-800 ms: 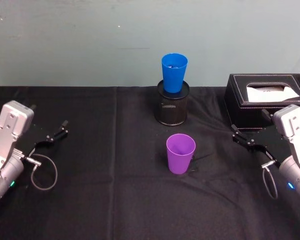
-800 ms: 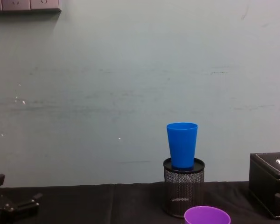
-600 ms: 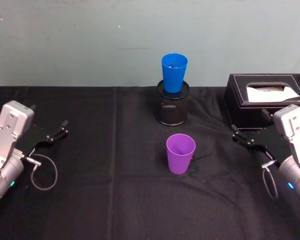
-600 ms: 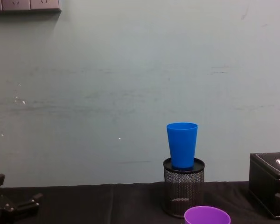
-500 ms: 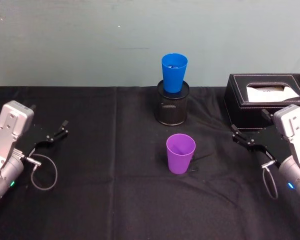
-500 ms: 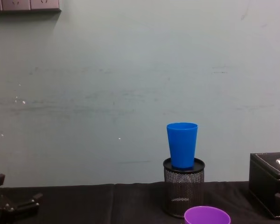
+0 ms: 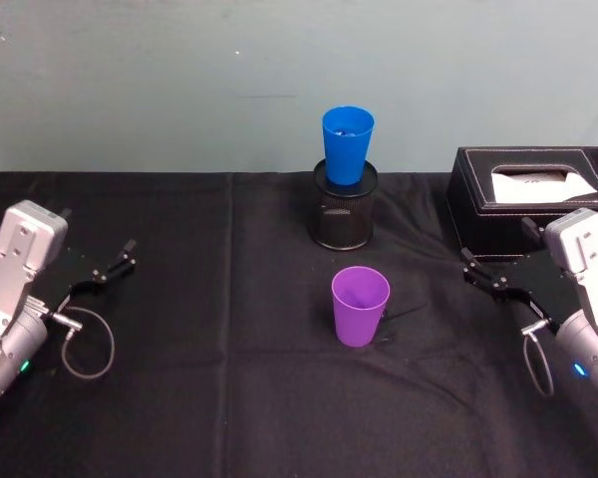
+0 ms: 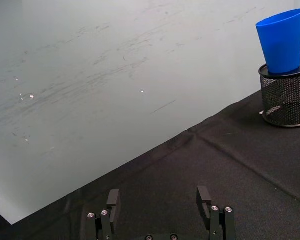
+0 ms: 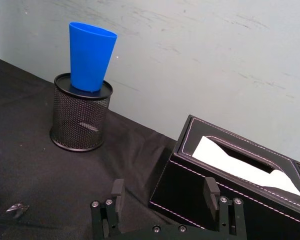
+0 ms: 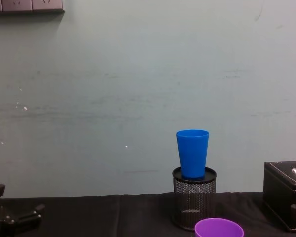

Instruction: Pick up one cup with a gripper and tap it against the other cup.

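Nearest, left gripper [image 7: 98, 231]: held low over the black-clothed bench [image 7: 229, 388] near its left edge, on a silver-grey arm. The jaws are spread wide and nothing is gripped between them.
Left fingers [image 8: 113, 199]: seen in the left wrist view as two black prongs standing well apart, with bare cloth between them.
Right gripper [image 7: 496, 241]: held low over the right side of the bench, just in front of the tissue box [image 7: 528, 199]. The jaws are spread wide and nothing is held.
Right fingers [image 9: 210, 187]: shown in the right wrist view well apart from each other, aimed toward the box.
Purple cup [image 7: 360, 304]: set upright on the cloth, mouth up, near the middle of the bench between the two grippers and well apart from both. It is touched by nothing.
Mesh holder [image 7: 344, 214]: placed upright behind the purple cup, apart from it, toward the far edge of the bench.
Blue cup [image 7: 347, 144]: seated upright on the flat top of the mesh holder, with its whole body raised above it.
Tissue box: placed at the far right of the bench, black with pale stitching, with a white tissue showing in its slot.
Wall [image 10: 138, 74]: found behind the bench, pale grey-green and scuffed.
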